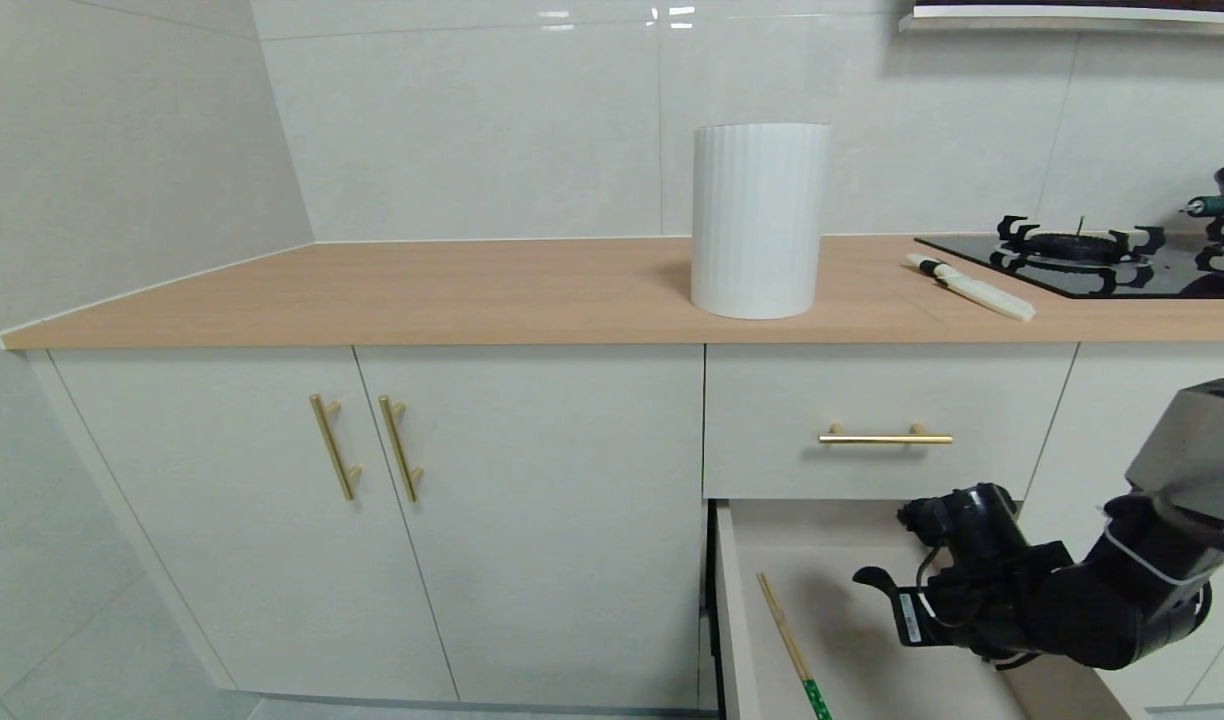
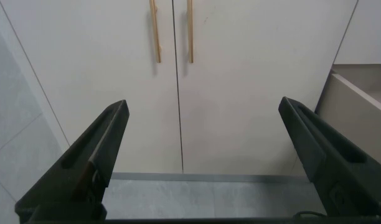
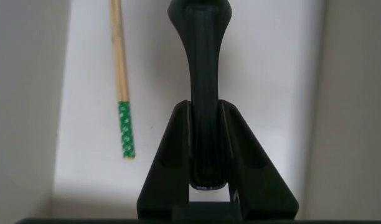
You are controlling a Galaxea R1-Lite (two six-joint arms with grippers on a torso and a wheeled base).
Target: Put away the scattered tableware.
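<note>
Low on the right, my right gripper (image 1: 922,600) hangs over the open drawer (image 1: 725,610), shut on a black utensil (image 1: 875,577). The right wrist view shows its dark handle (image 3: 200,62) clamped between the fingers (image 3: 172,143) of the gripper (image 3: 204,115), running out over the drawer's pale floor. A pair of wooden chopsticks with green ends (image 1: 790,645) lies along the drawer's left side, also seen as chopsticks (image 3: 121,81) beside the utensil. A white knife (image 1: 972,287) rests on the counter. My left gripper (image 2: 203,112) is open and holds nothing, facing the cabinet doors.
A tall white ribbed container (image 1: 759,220) stands on the wooden counter (image 1: 422,290). A black gas hob (image 1: 1092,260) sits at the far right. A closed drawer with a gold handle (image 1: 885,437) is above the open one. Double cabinet doors (image 2: 178,62) with gold handles are to the left.
</note>
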